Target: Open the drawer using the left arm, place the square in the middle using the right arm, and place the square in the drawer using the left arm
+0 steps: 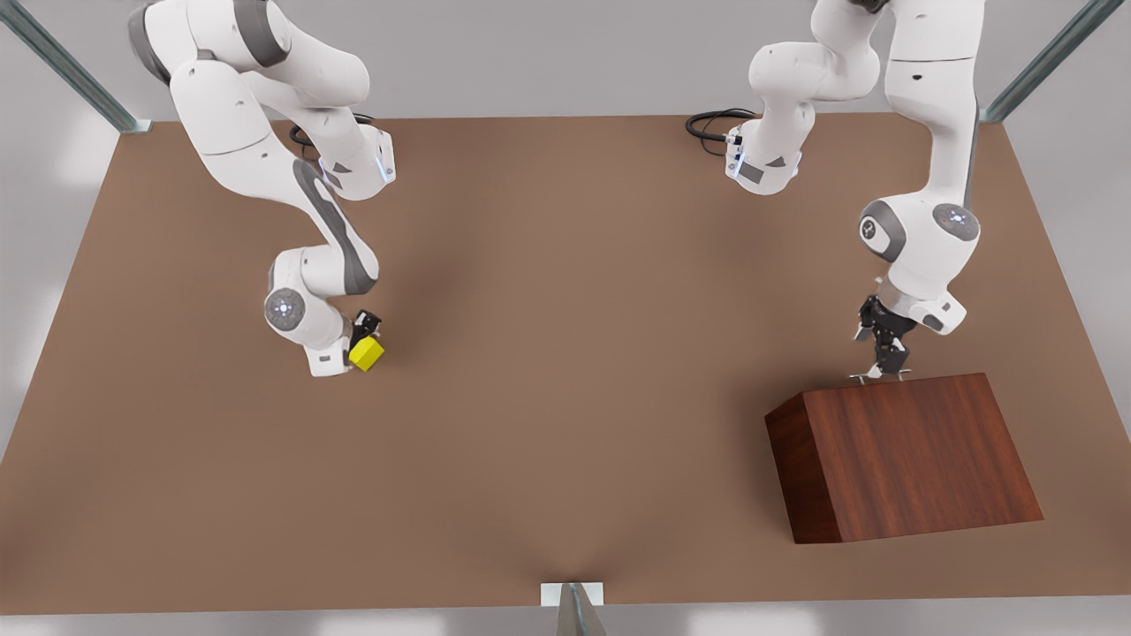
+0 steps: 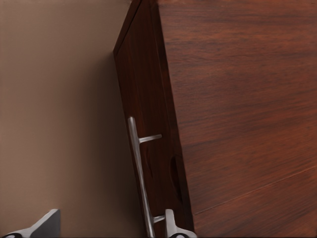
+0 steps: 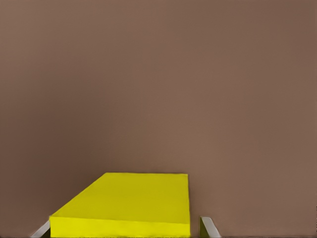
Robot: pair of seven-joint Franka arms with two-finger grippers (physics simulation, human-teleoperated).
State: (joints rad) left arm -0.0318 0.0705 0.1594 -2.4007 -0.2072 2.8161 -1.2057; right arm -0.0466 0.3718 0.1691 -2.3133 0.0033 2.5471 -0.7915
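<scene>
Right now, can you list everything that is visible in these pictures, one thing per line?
cube: one, bright yellow, at the front view's left, between the right gripper's fingers.
cabinet: one, dark reddish-brown wood, at the front view's right on the table.
drawer handle: one, thin silver bar, on the cabinet's face nearest the left gripper.
table: one, matte brown, under everything.
cables: black, at the table's far edge by the arm bases.
right gripper: one, black, shut on the cube.
left gripper: one, black, fingers open either side of the drawer handle.
</scene>
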